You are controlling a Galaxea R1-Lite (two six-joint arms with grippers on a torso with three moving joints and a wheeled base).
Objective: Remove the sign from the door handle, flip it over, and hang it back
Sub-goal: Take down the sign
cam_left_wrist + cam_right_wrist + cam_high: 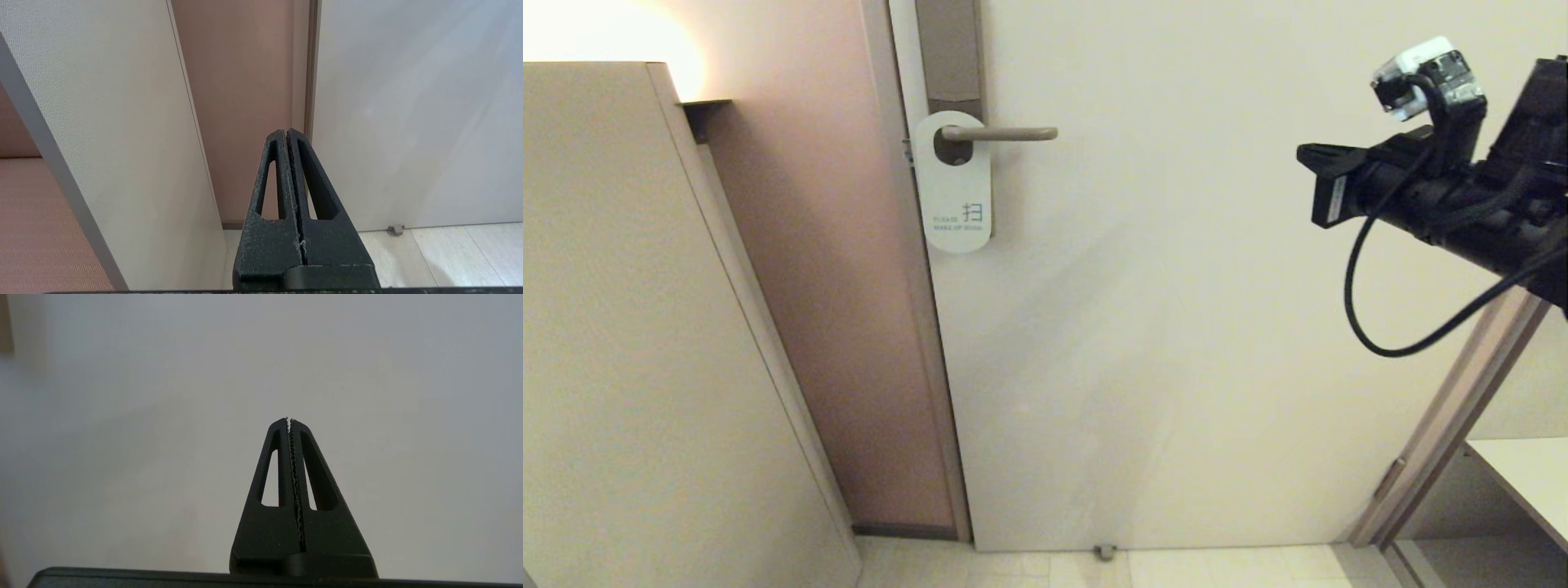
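Sign (pixel 953 181) is hung on handle (pixel 1001 133), white side out. Right gripper (pixel 289 419) is pressed together, well apart; left gripper (pixel 286 131) likewise.

The sign (pixel 953 184) covers the backplate's (pixel 949 57) lower part and the door handle's (pixel 999 133) root; its small print is unreadable. Right arm (pixel 1462 196) cut off at three o'clock.

Cream door (pixel 1176 327), floor stop (pixel 1103 552)
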